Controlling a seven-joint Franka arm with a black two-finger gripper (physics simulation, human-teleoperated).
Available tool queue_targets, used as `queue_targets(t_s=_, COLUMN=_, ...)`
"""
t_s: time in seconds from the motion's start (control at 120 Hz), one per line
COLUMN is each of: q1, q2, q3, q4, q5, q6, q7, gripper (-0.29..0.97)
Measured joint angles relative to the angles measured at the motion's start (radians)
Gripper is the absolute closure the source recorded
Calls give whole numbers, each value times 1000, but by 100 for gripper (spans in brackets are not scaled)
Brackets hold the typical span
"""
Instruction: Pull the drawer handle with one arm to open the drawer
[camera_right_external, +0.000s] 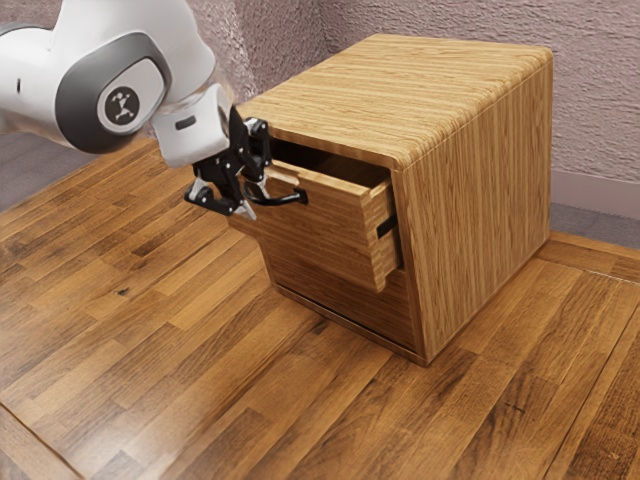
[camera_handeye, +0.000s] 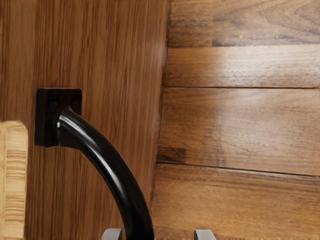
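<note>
One drawer (camera_right_external: 320, 225) stood partly pulled out of the one wooden cabinet (camera_right_external: 480, 190), at the centre of the exterior frame, its front jutting toward the left. Its single black handle (camera_right_external: 285, 199) curved off that front at centre left. We had our one gripper (camera_right_external: 243, 198) there, its two fingers spread apart with the handle between them. In the wrist view the handle ran just beside one fingertip (camera_handeye: 112, 234), with a gap to the other. Our one white arm (camera_right_external: 110, 80) reached in from the upper left. Wooden planks (camera_right_external: 200, 380) covered the lower frame, and a rough wall (camera_right_external: 600, 90) filled the upper right.
</note>
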Motion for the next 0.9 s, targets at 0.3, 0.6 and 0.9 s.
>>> queue_targets(t_s=0.3, q1=1, q2=-53, q3=-2, q4=-69, q5=-2, q6=23, q7=-2, gripper=57)
queue_targets(t_s=0.6, q1=2, q2=-143, q3=-2, q4=-153, q5=-2, q6=55, q7=-7, gripper=59)
queue_targets(t_s=0.9, q1=-7, q2=-203, q3=-20, q4=-207, q5=-8, q6=71, q7=-13, gripper=58)
